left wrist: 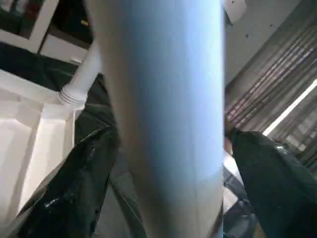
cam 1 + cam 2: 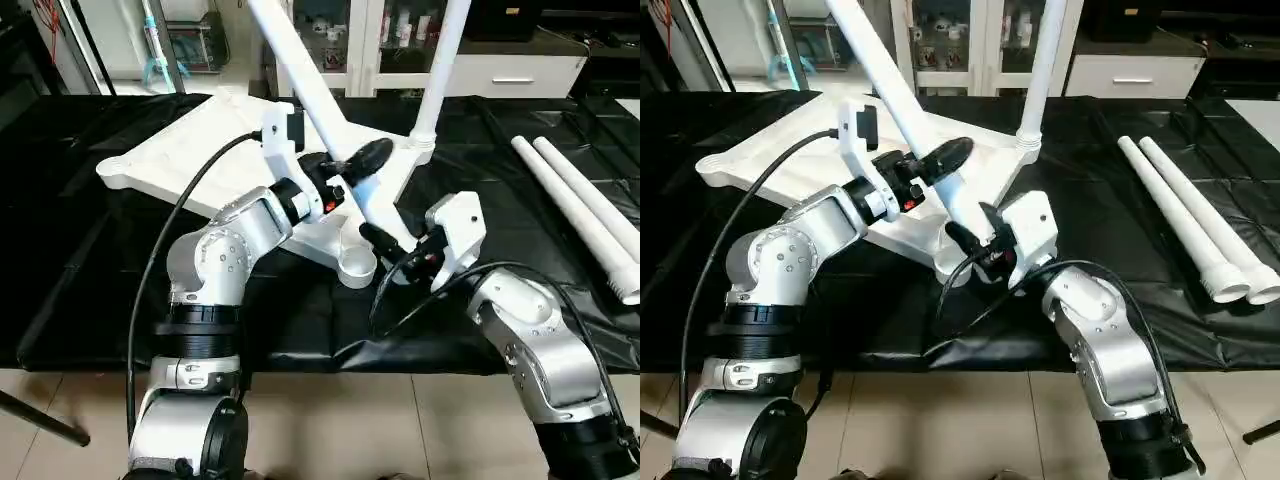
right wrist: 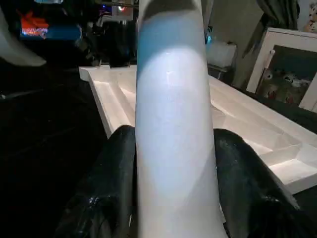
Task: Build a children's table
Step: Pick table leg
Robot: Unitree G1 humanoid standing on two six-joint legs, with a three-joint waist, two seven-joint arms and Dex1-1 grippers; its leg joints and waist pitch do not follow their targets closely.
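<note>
— What do you log on the desk (image 2: 90,270)?
— Black-draped desk; you have the white table top (image 2: 190,150) lying underside up at left-centre, and two loose white legs (image 2: 1185,215) side by side, touching, at right.

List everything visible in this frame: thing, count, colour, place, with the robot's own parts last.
Tabletop: one, white, upside down on the black cloth.
Standing leg: one, white, upright in the far corner socket.
Tilted leg: one, white, slanting above the near socket.
Loose legs: two, white, side by side on the cloth at right.
Cloth: one, black, draped over the work table.
Cabinets: white, behind.
Left gripper: around the tilted leg, fingers apart from it.
Right gripper: shut on the tilted leg, lower down.
</note>
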